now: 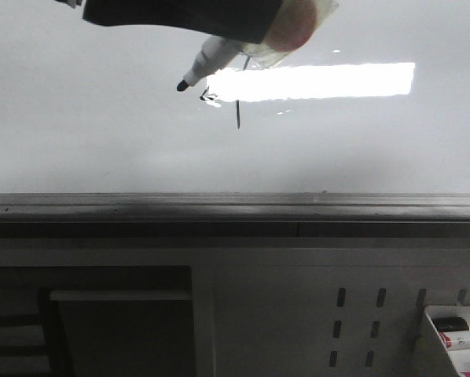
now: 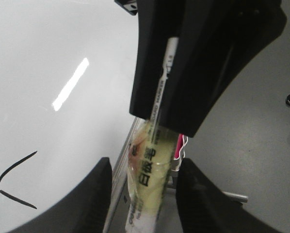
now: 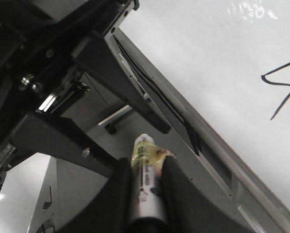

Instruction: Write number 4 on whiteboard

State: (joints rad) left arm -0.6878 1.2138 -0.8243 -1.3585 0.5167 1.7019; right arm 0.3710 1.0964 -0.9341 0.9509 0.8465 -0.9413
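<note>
Glossy white whiteboard behind; black-tipped white marker clamped in right gripper, tip just left of thin black number 4; left gripper's jaw state unclear.

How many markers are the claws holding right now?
2. A taped marker is clamped in the left claw, and a second marker in the right claw. The front view shows only one of them.

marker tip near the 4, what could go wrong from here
The marker tip hangs just left of the number 4, so a small drift could add a stray stroke or smear the ink. The right gripper holds the marker by its bare rear end; pressing on the whiteboard might tilt it in the grip.
</note>
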